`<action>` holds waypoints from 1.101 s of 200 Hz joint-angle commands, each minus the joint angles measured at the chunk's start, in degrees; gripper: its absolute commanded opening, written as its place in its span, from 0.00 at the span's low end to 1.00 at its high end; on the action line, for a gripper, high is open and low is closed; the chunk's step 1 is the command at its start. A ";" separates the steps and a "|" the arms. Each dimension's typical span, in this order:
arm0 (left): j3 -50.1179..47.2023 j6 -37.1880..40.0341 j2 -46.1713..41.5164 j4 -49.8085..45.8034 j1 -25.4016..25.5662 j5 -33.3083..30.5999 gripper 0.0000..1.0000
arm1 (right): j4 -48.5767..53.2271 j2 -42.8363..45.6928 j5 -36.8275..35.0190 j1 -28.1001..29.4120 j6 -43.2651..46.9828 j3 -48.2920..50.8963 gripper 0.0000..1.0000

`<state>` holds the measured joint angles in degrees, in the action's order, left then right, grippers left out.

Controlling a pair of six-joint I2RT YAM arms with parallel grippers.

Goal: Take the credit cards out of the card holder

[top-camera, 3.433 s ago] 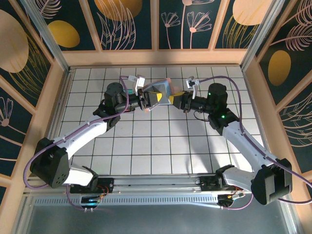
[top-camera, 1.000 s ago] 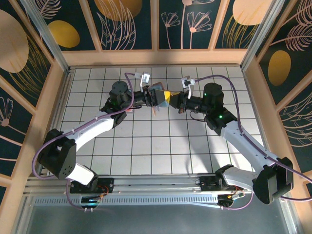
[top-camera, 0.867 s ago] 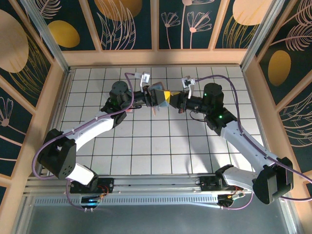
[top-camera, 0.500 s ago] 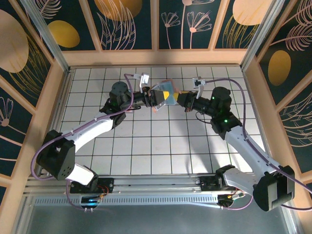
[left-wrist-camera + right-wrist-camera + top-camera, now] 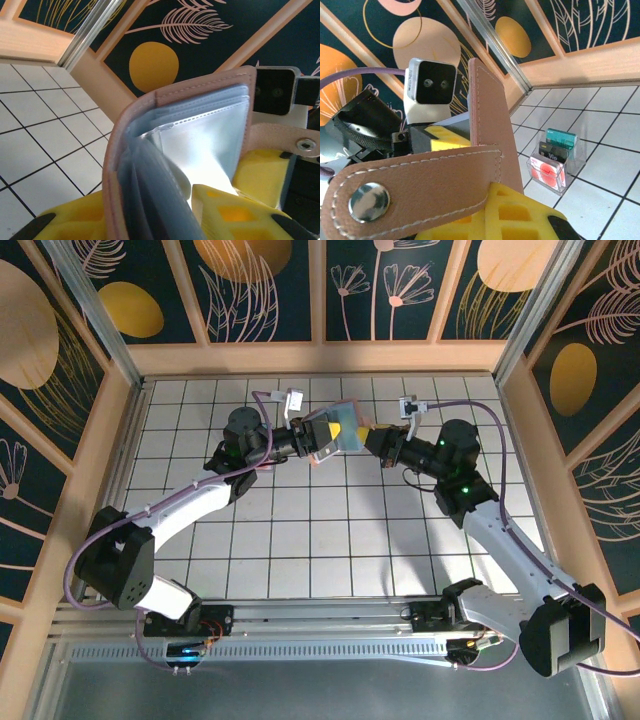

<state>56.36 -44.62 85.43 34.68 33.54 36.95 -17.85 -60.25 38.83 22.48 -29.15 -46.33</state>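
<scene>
The card holder (image 5: 341, 428) hangs in the air over the far middle of the table, spread open between both grippers. Its cover is pinkish-brown (image 5: 180, 90) and its clear grey-blue sleeves (image 5: 210, 135) fan out. What the sleeves hold cannot be made out. My left gripper (image 5: 318, 436) (image 5: 150, 222) is shut on the cover and several sleeves. My right gripper (image 5: 371, 438) (image 5: 470, 212) is shut on the opposite cover beside the snap strap (image 5: 410, 187). Credit cards (image 5: 554, 155), one teal, one black and one white with red, stand in a clear rack on the tiles.
The clear card rack (image 5: 547, 175) sits on the white tiled table (image 5: 330, 540) below the left arm. Wooden walls with dark floral panels (image 5: 320, 355) close in the back and both sides. Both arms reach inward from the near edge.
My right jaws have closed onto the card holder. The right gripper has pulled its side of the holder to the right, and the holder has spread wider open.
</scene>
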 commanded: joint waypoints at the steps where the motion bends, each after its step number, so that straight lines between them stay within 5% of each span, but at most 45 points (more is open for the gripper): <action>1: -0.33 0.50 -0.26 0.60 0.63 2.06 0.32 | -5.53 0.14 2.38 -0.37 -2.32 0.39 0.06; 67: -0.02 0.17 0.60 1.58 0.58 2.43 0.32 | -9.23 -0.48 4.94 -0.38 -5.20 0.74 0.13; 90: 0.14 0.13 0.63 1.80 0.61 2.73 0.33 | -9.30 -0.63 4.67 -0.42 -5.39 0.81 0.01; 175: 0.18 -0.29 0.64 2.24 0.61 3.40 0.84 | -10.29 -1.49 3.94 -0.59 -6.32 0.89 0.00; 220: 0.31 -0.88 0.49 2.32 0.57 2.96 0.99 | -8.43 -0.88 1.73 -0.60 -5.34 0.77 0.00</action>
<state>56.36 -45.32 85.56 34.94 33.78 38.92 -24.64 -62.00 42.17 22.15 -35.31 -45.23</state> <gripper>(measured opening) 0.982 0.048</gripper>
